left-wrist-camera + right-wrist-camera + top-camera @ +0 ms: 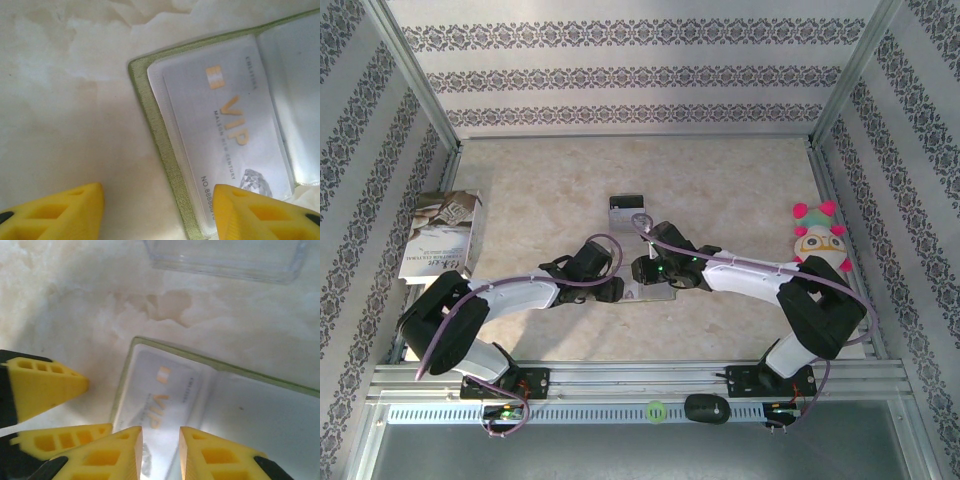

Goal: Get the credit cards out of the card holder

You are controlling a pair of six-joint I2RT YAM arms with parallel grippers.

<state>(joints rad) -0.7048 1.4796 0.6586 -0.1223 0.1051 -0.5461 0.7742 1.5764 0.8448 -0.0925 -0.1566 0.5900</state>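
Open card holder (156, 132) holding one credit card (225, 130) (gold VIP), my left gripper (159, 192) gaping wide, right gripper (160, 432) gaping slightly.

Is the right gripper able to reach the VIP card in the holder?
Probably yes: the card holder lies open, the right gripper sits right by the VIP card; only a clear pocket covers it.

Pale marbled counter (720, 190), beige with brownish blotches, under soft, even light. Three walls (630, 60) box it in, white paper with grey ornamental bands running across. Silver metal posts (415, 75) slant up from the back corners, and a grooved metal rail (640, 378) runs along the near edge.
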